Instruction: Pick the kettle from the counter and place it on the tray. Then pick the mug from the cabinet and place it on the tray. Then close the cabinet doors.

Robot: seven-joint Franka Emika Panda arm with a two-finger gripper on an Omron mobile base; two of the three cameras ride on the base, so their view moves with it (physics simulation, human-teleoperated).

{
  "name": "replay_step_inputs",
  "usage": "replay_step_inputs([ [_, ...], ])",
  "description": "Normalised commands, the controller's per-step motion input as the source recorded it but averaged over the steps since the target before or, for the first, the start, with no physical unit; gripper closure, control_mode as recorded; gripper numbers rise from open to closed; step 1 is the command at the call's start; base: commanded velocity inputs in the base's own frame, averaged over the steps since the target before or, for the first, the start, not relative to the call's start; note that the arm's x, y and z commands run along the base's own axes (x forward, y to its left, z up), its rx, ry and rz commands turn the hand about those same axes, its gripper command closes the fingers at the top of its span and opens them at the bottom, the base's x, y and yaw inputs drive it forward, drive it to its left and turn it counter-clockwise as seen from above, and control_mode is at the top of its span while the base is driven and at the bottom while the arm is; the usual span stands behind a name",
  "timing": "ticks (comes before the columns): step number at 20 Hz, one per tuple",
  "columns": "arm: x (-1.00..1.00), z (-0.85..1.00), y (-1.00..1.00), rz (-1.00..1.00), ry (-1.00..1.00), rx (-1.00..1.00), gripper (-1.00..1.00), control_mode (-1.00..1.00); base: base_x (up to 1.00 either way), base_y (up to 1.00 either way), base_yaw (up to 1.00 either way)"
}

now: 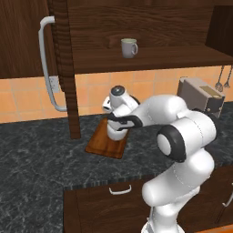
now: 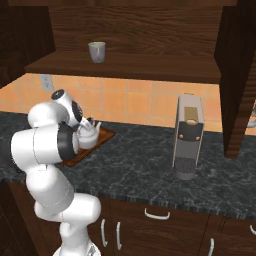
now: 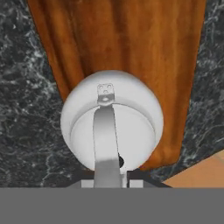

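One kettle (image 3: 111, 127), one mug (image 1: 129, 47), one tray (image 1: 98, 141)

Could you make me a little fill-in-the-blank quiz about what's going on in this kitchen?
1. The kettle sits on the wooden ____.
2. The mug stands on the ____ shelf.
3. The end effector is closed on the kettle's ____.
4. The cabinet doors are ____.

Missing words: tray; cabinet; handle; open
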Motion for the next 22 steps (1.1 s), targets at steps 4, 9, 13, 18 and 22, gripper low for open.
replay_step_inputs([
  [4,0.44,-0.05,0.0,0.0,0.0,-0.12,1.0,-1.0,0.0,0.0,0.0],
  [9,0.27,-0.06,0.0,0.0,0.0,-0.11,1.0,-1.0,0.0,0.0,0.0],
  [13,0.03,-0.03,0.0,0.0,0.0,-0.07,1.0,-1.0,0.0,0.0,0.0],
  [18,0.0,-0.01,0.0,0.0,0.0,-0.06,1.0,-1.0,0.0,0.0,0.0],
  [22,0.09,-0.07,0.0,0.0,0.0,-0.04,1.0,-1.0,0.0,0.0,0.0],
])
